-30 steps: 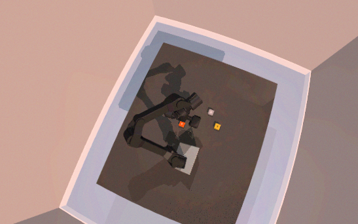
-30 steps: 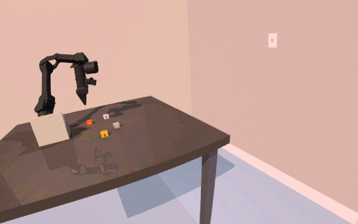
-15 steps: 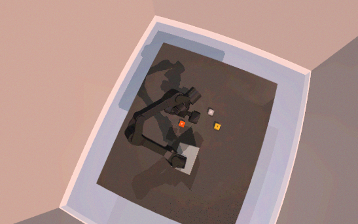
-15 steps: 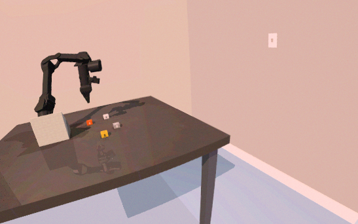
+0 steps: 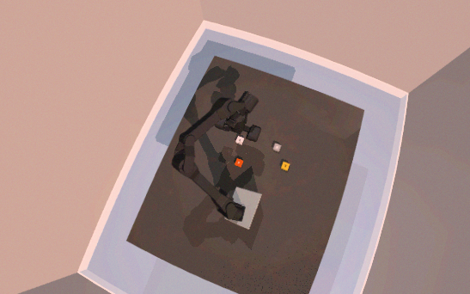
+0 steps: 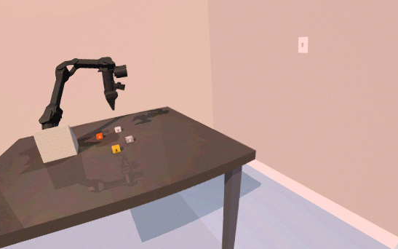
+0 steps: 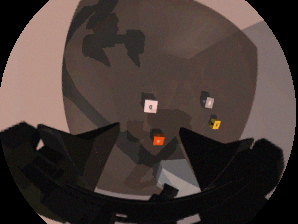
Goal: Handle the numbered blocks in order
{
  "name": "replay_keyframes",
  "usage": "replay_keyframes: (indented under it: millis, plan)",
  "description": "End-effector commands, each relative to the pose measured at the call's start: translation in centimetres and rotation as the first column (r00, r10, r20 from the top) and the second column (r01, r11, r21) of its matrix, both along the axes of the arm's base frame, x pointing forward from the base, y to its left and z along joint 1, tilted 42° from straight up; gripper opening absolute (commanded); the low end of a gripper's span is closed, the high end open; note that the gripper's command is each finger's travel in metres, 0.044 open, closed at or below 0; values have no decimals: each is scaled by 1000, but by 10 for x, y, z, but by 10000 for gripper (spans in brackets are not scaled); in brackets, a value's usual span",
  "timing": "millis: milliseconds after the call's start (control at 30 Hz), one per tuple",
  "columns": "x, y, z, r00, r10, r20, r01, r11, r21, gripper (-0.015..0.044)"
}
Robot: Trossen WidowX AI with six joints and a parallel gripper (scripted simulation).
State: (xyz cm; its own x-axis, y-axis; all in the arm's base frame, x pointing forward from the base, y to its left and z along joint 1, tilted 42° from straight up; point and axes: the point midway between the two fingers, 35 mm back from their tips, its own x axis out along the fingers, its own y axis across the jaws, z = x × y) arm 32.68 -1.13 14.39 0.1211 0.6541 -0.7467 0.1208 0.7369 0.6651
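Observation:
My gripper [image 6: 113,109] [image 7: 149,131] is open and empty, high above the table, pointing down. A white block [image 5: 240,140] [image 6: 118,129] [image 7: 150,106] lies ahead of the fingertips in the wrist view. An orange-red block [image 5: 239,162] [image 6: 99,136] [image 7: 158,140] shows between the fingertips there, far below them. A grey block [image 5: 277,147] [image 6: 129,139] [image 7: 209,103] and a yellow block [image 5: 285,166] [image 6: 116,148] [image 7: 216,124] lie to the right in the wrist view. All rest apart on the table. Each carries a small mark, too blurred to read surely.
A pale grey box [image 5: 253,208] [image 6: 55,144] [image 7: 177,175] stands on the table [image 5: 300,223] [image 6: 181,145] beside the arm's base. Dark shadows of the arm fall across the table and around the orange-red block.

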Motion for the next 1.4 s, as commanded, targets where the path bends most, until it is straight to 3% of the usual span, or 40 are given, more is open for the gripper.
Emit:
replay_keyframes:
  millis: [0,433,833,1367]
  plan:
    - [4,0,0,1000,-4,-5,4,1000,5,400]
    - [4,-2,-2,1000,-5,-5,5,1000,4,400]
    - [6,-137,-119,1000,-5,-4,5,1000,-5,400]
    - [5,-141,-123,1000,-4,-4,4,1000,-4,400]
